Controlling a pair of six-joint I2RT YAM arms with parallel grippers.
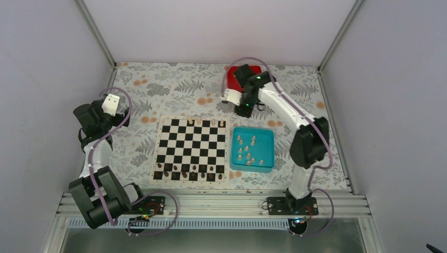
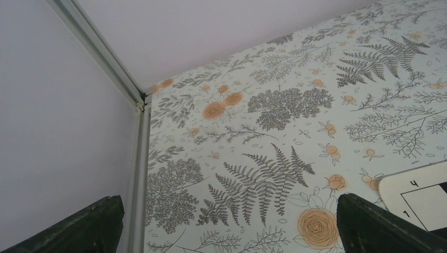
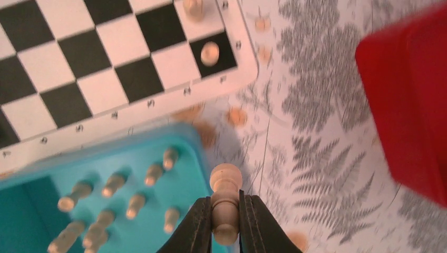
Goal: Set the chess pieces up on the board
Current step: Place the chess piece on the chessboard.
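1. Right end effector [image 3: 225, 211]: fingers pressed onto one pale chess piece [image 3: 226, 182]. It is pinched at the head end, with the base sticking out past the tips.
2. That piece is off the surface, over the fern-print table [image 1: 158, 84]. It sits just off the far right corner of the board [image 1: 192, 145], between the teal tray [image 1: 266, 134] and the red box [image 1: 232, 71]. The right wrist view is blurred.
3. The board lies flat mid-table, between the two arms.
4. Pale pieces on board [image 1: 199, 122]: a handful along the far edge row. The right wrist view shows one on the black corner square and one on the next square along.
5. Dark brown pieces [image 1: 184, 171] are lined up along the near edge of the board.
6. Pale pieces in tray [image 1: 246, 150] are scattered loose. The tray sits just right of the board.
7. Left end effector [image 2: 227, 211]: fingers spread wide, nothing between them. It is off to the left of the board and faces the far left table corner. One board corner shows at the right edge of its wrist view.
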